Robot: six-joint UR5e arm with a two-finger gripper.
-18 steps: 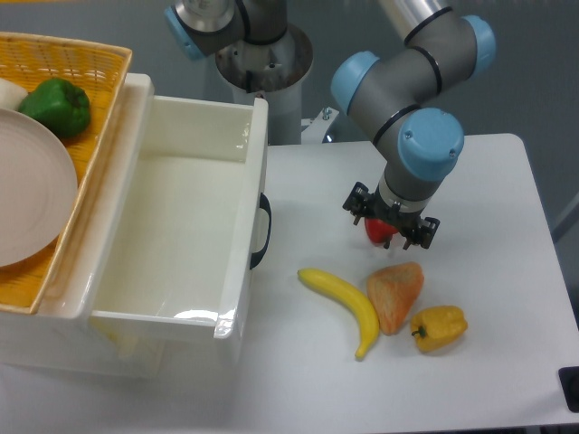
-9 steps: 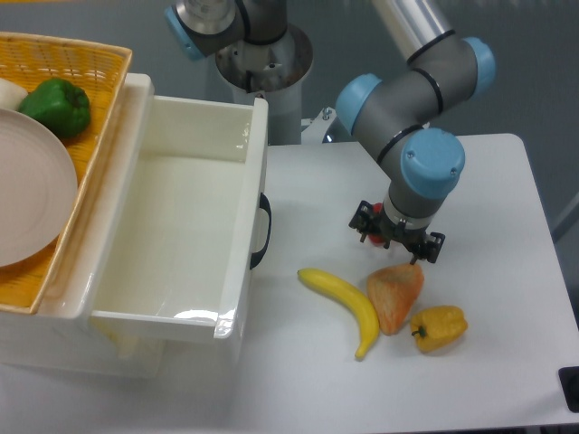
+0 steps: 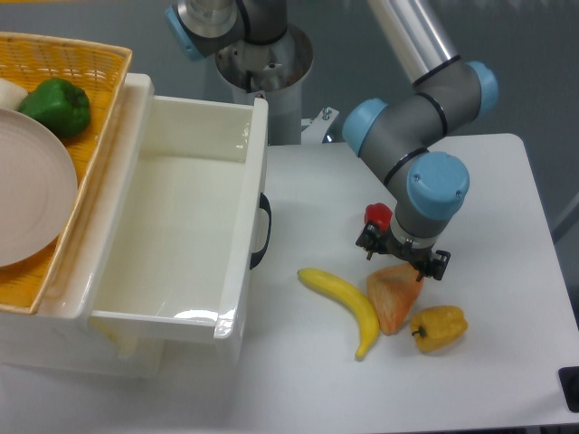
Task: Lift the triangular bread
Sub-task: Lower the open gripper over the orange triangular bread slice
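Observation:
The triangular bread (image 3: 393,298) is an orange-tan wedge with a paler streaked face, lying on the white table between a banana and a yellow pepper. My gripper (image 3: 402,258) hangs right over the bread's far end, its dark fingers spread either side of the wedge's top edge. The fingers look open and nothing is held. The wedge's top edge is partly hidden by the gripper.
A banana (image 3: 346,306) lies just left of the bread, a yellow bell pepper (image 3: 440,326) just right. A small red pepper (image 3: 377,216) sits behind the gripper. A white bin (image 3: 258,181) fills the left, beside a wicker basket (image 3: 107,99) holding a plate and a green pepper (image 3: 57,106).
The gripper has moved toward the camera and down, off the small red pepper and onto the bread's far end. The red pepper now shows behind it. Nothing else moved.

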